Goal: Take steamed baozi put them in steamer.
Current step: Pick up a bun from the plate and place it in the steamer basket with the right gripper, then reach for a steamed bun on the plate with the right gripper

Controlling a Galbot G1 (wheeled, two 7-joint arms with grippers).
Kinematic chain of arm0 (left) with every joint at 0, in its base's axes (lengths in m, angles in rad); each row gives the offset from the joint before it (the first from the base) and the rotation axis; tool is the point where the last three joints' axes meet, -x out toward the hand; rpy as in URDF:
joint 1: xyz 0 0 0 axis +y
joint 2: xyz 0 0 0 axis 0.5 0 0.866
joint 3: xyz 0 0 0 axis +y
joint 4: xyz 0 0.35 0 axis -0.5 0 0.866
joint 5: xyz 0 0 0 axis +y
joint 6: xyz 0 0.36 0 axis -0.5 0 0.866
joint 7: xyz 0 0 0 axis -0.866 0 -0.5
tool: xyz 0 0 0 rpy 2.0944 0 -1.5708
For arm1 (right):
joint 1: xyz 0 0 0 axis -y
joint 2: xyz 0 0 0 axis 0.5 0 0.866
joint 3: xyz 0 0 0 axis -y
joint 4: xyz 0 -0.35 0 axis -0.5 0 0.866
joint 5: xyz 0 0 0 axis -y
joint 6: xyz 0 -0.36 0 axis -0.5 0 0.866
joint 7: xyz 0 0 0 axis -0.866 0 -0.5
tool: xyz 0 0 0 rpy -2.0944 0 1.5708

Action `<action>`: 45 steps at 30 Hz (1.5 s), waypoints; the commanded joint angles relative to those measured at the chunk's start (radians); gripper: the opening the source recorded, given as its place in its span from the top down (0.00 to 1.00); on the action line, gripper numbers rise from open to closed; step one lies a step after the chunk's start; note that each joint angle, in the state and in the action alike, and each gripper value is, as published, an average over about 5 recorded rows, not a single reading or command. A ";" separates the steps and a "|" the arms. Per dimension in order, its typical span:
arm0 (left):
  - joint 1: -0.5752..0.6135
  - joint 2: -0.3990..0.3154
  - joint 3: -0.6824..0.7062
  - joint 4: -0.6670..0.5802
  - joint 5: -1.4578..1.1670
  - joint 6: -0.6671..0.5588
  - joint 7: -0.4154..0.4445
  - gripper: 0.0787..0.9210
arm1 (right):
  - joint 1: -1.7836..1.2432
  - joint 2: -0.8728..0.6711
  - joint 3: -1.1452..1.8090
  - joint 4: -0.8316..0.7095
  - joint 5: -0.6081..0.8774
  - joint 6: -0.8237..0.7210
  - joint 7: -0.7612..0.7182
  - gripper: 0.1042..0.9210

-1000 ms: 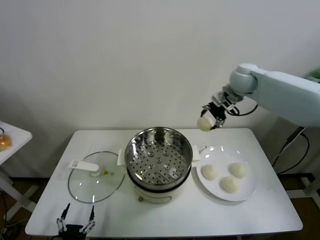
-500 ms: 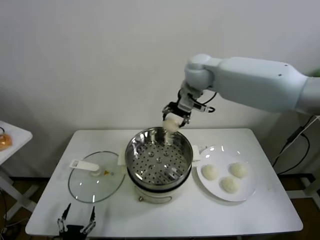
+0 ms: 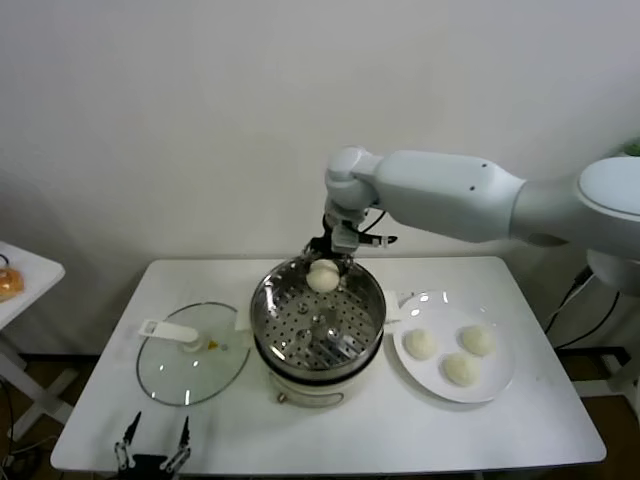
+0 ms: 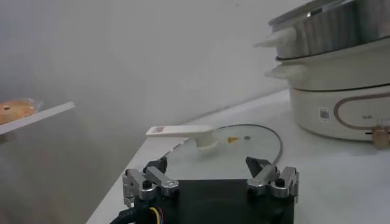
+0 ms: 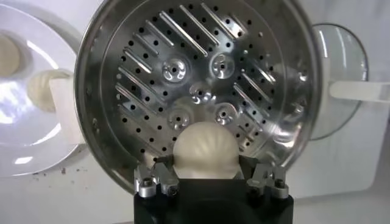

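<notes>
Your right pincer (image 3: 324,262) hangs over the far rim of the steamer (image 3: 316,345), its fingers partly spread and closed on one steamed baozi (image 3: 322,276), a smooth cream-white bun. In the right wrist view that bun (image 5: 205,152) sits snug between the two fingers (image 5: 156,180), and below it you look straight onto the perforated steel floor of the steamer (image 5: 122,61), which has no bun on it. The held bun is above the basket near its back edge; you cannot tell from the head view whether it is touching the metal or still clear of it. Three more baozi lie on the round white plate (image 3: 500,388) just right of the steamer: one nearest the pot (image 3: 419,344), one toward the plate's far side (image 3: 477,340), one toward its near side (image 3: 459,370). They sit close together but apart. The steamer stands mid-bench on its cream-white cooker base. To its left the flat glass lid (image 3: 170,375) with the white handle (image 3: 168,331) lies flat on the white bench (image 3: 500,440), just beside the pot. Your left pincer (image 3: 152,448) is parked low at the bench's near left edge; the left wrist view shows its fingers (image 4: 144,182) standing well apart with nothing between them, pointed toward the lid. A small side table (image 3: 25,272) shows at far left, holding something orange.
</notes>
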 commanded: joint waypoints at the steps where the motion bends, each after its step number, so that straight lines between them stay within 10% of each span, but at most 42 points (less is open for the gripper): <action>1: -0.004 -0.001 -0.001 0.007 0.001 -0.002 -0.001 0.12 | -0.110 0.042 0.033 -0.084 -0.089 0.048 0.013 0.25; 17: -0.006 0.000 0.000 0.017 0.005 -0.014 -0.005 0.12 | -0.161 0.095 0.094 -0.241 -0.142 0.104 0.038 0.25; 29: -0.002 -0.002 -0.002 0.007 0.008 -0.014 -0.006 0.12 | -0.031 0.047 0.013 -0.153 0.109 0.073 0.025 0.12; 39: 0.006 -0.004 -0.001 -0.008 0.013 -0.012 -0.007 0.12 | 0.325 -0.185 -0.403 0.106 0.792 -0.394 -0.061 0.12; 45: 0.003 -0.004 0.003 -0.007 0.016 -0.012 -0.006 0.12 | 0.392 -0.375 -0.489 0.252 0.836 -0.704 0.042 0.12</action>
